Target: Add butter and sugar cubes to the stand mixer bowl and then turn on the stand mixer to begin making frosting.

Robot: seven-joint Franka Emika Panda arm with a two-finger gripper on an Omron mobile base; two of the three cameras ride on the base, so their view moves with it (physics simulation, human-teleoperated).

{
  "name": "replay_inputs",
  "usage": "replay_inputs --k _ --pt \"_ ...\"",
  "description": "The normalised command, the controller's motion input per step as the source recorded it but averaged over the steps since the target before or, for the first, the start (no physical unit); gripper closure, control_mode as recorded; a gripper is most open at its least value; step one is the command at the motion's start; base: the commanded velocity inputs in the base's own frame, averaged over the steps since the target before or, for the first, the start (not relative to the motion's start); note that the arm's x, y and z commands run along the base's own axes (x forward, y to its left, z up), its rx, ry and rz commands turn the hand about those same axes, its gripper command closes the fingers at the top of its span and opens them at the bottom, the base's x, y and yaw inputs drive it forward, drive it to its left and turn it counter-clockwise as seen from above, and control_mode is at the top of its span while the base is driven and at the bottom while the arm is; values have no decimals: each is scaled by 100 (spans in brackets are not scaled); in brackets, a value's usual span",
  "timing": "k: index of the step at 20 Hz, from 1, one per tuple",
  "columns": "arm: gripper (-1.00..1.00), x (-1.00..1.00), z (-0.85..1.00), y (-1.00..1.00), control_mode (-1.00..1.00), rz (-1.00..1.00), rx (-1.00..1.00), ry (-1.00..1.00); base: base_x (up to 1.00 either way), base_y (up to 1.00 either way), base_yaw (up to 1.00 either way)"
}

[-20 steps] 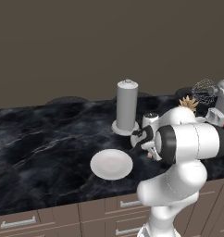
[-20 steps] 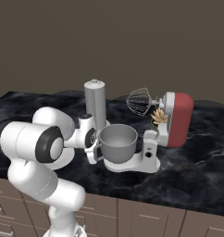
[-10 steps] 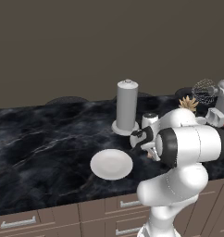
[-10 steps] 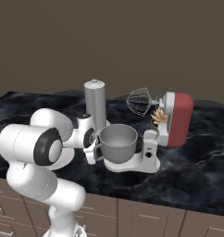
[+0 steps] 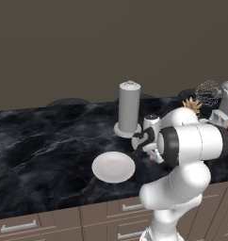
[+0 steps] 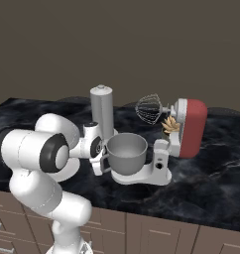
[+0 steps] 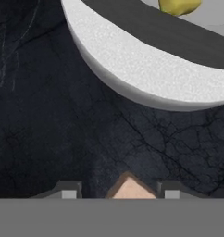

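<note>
Left base view: the flat white plate is seen on the black marbled counter, beside the tall grey cylinder; right base view: the deep grey metal bowl is seated on the white-and-red stand mixer; hand view: a tan cube is seen between the gripper tips, contact undeterminable; yellow butter is seen at the top.

From the hand camera I get just the top corner of a tan sugar cube between the fingertips; I can't tell whether they touch it. The stand mixer bowl runs off the top and right edges, and the butter is cut by the top edge. In my left base view the stand mixer is cropped at the right.
</note>
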Motion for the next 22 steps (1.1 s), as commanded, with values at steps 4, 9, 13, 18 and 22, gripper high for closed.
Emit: replay_inputs --k 4,9,13,18,22 --pt "100 0 -12 0 -100 0 0 0 0 0 0" --pt "100 0 -1 0 -100 0 0 0 0 0 0" --pt "100 -11 6 0 -100 0 0 -3 0 0 0" --pt "100 -20 29 -2 -100 0 0 -2 0 0 0" --pt "100 -25 29 -8 -100 -1 0 -1 0 0 0"
